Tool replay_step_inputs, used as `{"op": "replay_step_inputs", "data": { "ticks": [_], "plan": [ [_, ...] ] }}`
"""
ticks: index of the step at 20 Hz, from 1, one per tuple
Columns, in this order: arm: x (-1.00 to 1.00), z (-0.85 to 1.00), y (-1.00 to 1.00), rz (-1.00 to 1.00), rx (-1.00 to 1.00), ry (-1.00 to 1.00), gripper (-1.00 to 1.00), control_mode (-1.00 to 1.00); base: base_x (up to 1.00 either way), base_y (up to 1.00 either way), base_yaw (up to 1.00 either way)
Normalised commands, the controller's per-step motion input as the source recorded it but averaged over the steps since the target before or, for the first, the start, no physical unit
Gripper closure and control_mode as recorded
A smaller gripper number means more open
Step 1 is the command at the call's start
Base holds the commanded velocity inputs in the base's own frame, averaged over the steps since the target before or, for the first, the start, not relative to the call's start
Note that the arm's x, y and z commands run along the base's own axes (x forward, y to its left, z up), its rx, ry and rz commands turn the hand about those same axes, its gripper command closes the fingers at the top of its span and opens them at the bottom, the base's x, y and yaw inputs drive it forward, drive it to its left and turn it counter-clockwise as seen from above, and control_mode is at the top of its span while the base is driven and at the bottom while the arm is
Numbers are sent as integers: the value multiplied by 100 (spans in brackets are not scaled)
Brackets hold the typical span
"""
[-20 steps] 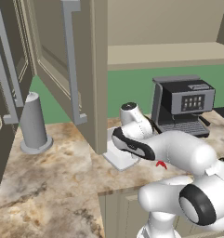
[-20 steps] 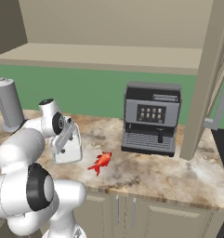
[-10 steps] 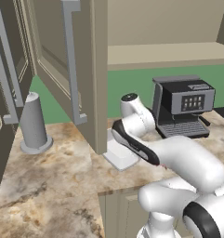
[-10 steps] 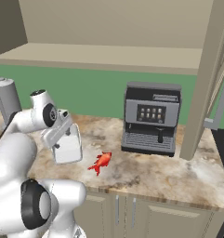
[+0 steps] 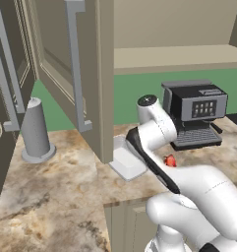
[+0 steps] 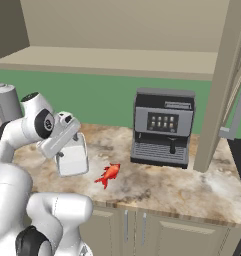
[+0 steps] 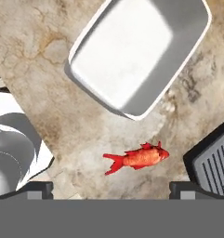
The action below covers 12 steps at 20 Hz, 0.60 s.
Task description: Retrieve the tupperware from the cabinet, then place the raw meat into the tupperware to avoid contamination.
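Note:
The tupperware [image 7: 139, 53], a pale low-walled box, lies empty on the marble counter, seen also as the tupperware [image 6: 74, 156] and the tupperware [image 5: 124, 160]. The raw meat [image 7: 137, 158], a small red fish, lies on the counter beside it, apart from its rim, and shows as the raw meat [image 6: 108, 174] and the raw meat [image 5: 169, 160]. My gripper [image 7: 111, 190] hangs open and empty above the counter, just in front of the meat. In the right base view the gripper [image 6: 62, 150] hovers at the box's left edge. The beige cabinet [image 5: 56, 59] stands open, its shelf [image 6: 117, 60] bare.
A black coffee machine [image 6: 163, 127] stands right of the meat, close to it; its drip tray [image 7: 215, 162] shows in the hand view. A grey cylinder [image 5: 36, 132] on a round base stands at the counter's left. The open cabinet door [image 5: 98, 78] hangs just above the tupperware.
The hand has lifted and swung away from the tupperware, which stays where it lay on the counter. The jaws remain wide. The meat has not moved.

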Motion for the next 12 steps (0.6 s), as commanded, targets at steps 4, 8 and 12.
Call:
{"op": "replay_step_inputs", "data": {
  "ticks": [4,8,12],
  "plan": [
    [-6,3,-55,-24,3,-1,-100,-100,0,0,0],
    [-3,0,-62,-23,7,0,-100,-100,0,0,0],
    [-1,0,-59,-23,8,-1,-100,-100,0,0,0]
  ]
}}
